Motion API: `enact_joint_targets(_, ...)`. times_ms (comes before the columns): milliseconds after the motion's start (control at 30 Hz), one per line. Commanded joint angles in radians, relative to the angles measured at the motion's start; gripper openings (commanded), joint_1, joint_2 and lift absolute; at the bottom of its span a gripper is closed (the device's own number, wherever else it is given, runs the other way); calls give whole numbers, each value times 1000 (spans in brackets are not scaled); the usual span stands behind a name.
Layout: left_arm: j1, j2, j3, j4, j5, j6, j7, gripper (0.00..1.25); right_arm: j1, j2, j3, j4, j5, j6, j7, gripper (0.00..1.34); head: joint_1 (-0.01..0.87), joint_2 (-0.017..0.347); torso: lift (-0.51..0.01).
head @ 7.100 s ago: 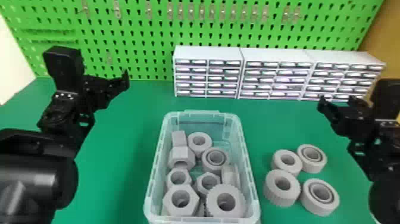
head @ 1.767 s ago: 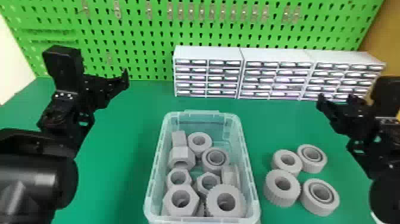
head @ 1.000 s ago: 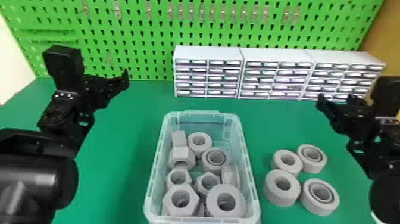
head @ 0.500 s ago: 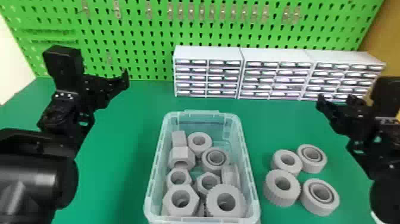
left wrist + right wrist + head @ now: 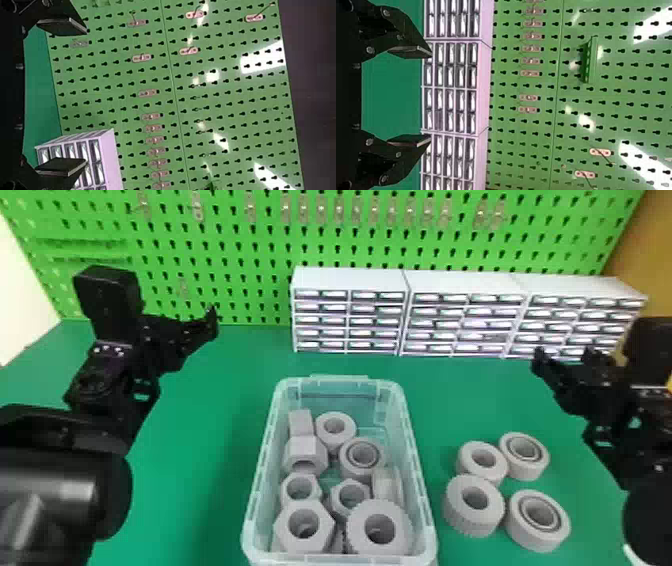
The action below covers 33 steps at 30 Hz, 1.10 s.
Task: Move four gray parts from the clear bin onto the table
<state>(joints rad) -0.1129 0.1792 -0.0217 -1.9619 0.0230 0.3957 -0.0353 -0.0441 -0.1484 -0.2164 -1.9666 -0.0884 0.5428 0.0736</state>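
Observation:
My left gripper [image 5: 211,324] is held over the table's back left, away from the bin; in its wrist view the left gripper [image 5: 83,97] is open with nothing between its fingers. On the right, my right gripper [image 5: 565,357] hangs above and behind the loose parts; in its wrist view the right gripper [image 5: 431,97] stands partly open, holding nothing. Several gray nuts and rings, among them a hex nut [image 5: 287,535] and a toothed ring [image 5: 357,535], lie in the clear bin [image 5: 422,490]. Four gray round parts, one a ribbed ring [image 5: 455,512], rest close together on the table to the bin's right.
Green table [image 5: 200,470] surrounds the bin. White drawer cabinets [image 5: 350,280] line the back, from the middle to the right. Behind them rises a green pegboard [image 5: 240,255] with metal hooks. The left arm's thick black link covers the table's front left.

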Motion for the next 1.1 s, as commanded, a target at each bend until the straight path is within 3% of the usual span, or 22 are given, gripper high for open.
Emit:
enact_joint_targets(0,1,0,-1,0,0,0,0,1124,1,0,0,0,-1,0,0,830,686,26,-50)
enact_joint_targets(1067,1,0,0,0,0,0,0,1124,-2,-2,3,-3,-1,5,0,830,686,26,-50)
